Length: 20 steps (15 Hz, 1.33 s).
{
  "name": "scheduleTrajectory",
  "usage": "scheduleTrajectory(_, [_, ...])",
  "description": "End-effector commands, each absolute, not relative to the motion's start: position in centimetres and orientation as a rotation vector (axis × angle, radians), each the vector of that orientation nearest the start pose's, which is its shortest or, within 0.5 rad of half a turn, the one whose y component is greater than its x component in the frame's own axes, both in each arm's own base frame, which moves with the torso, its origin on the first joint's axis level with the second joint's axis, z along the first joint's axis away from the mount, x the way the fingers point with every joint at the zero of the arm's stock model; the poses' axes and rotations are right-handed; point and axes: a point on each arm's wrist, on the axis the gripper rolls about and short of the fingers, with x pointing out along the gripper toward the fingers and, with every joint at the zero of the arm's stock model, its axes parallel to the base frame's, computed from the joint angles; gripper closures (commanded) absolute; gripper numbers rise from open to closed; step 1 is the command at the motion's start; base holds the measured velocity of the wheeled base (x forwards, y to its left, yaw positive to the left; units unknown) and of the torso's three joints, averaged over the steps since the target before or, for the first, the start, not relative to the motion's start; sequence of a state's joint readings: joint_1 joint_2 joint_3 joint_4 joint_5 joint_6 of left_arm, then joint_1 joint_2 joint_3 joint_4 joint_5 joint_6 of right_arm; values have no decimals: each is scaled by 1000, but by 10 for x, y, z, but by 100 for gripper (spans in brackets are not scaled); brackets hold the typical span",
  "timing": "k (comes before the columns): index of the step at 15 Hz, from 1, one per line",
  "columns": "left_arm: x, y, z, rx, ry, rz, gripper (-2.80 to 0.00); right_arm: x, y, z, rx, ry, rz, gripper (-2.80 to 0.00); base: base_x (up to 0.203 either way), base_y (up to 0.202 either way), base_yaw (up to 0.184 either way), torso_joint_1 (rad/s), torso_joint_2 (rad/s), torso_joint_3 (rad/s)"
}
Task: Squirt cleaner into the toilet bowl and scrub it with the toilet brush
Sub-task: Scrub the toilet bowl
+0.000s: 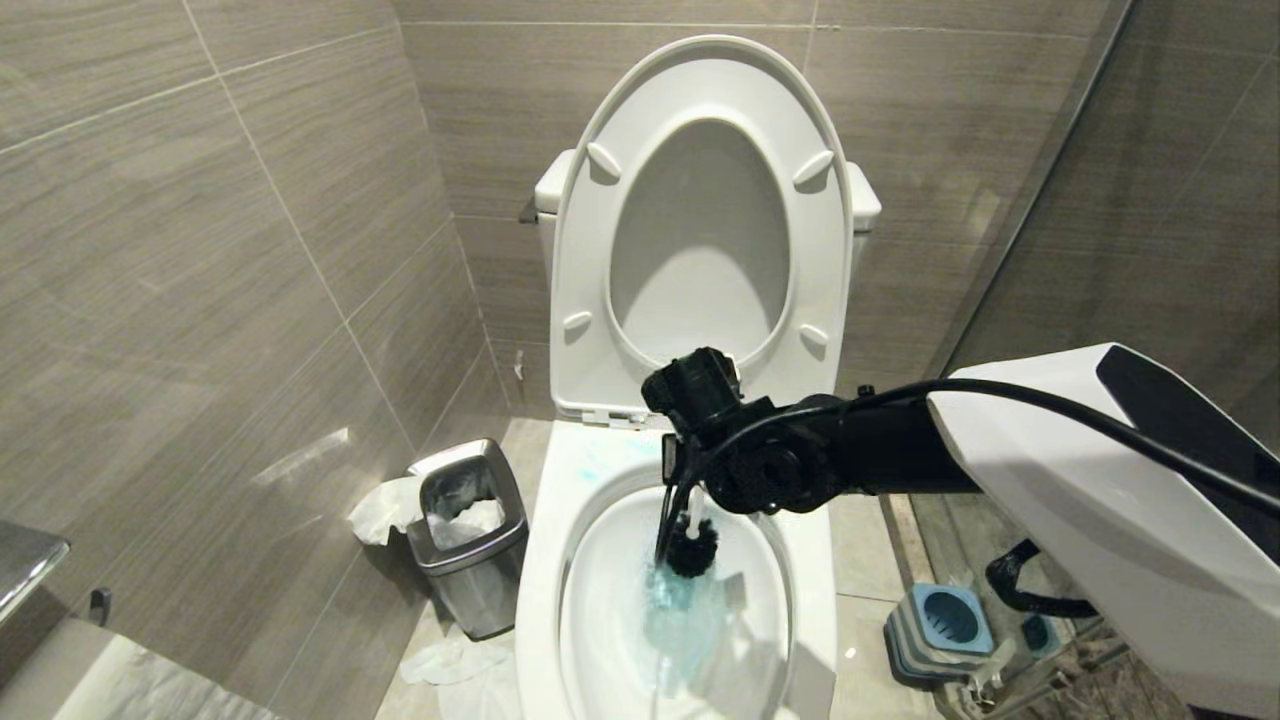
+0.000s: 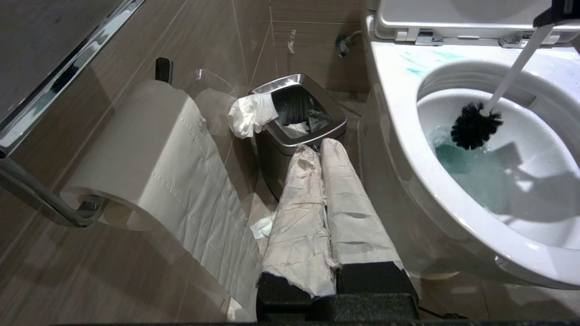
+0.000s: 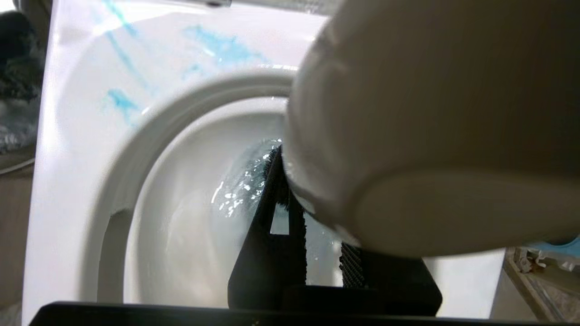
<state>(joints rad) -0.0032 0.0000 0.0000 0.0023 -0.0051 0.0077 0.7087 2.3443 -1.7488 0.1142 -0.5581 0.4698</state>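
Toilet brush (image 1: 691,545) in my right gripper (image 1: 678,490), fingers clamped on white handle, bristle head down inside toilet bowl (image 1: 540,590), at blue-tinted water. Cleaner (image 1: 600,462) streaks on back rim (pale turquoise). My left gripper (image 2: 322,154) parked beside bowl, fingers pressed together, empty, near steel bin (image 2: 299,120).

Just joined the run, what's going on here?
The right tool is shut on the toilet brush, holding its dark bristle head down in the toilet bowl, at the blue-tinted water. Streaks of cleaner mark the rim; seat and lid are up. The left tool, its fingers wrapped in paper and shut, is parked beside the bowl near the steel waste bin.
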Motion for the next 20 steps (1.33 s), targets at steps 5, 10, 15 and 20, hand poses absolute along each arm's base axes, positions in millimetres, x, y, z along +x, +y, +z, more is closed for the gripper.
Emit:
scheduleTrajectory(5, [-23, 0, 75, 8, 3, -8, 0, 377, 280, 140, 82, 532, -25, 0, 0, 0, 0, 0, 0, 0])
scheduleTrajectory(10, [-23, 0, 75, 8, 3, -9, 0, 348, 255, 160, 32, 557, -23, 0, 0, 0, 0, 0, 0, 0])
scheduleTrajectory(15, [-23, 0, 75, 8, 5, -8, 0, 291, 257, 152, -8, 650, 69, 0, 0, 0, 0, 0, 0, 0])
scheduleTrajectory(20, [-23, 0, 75, 8, 5, -9, 0, 243, 289, 146, 9, 685, 183, 0, 0, 0, 0, 0, 0, 0])
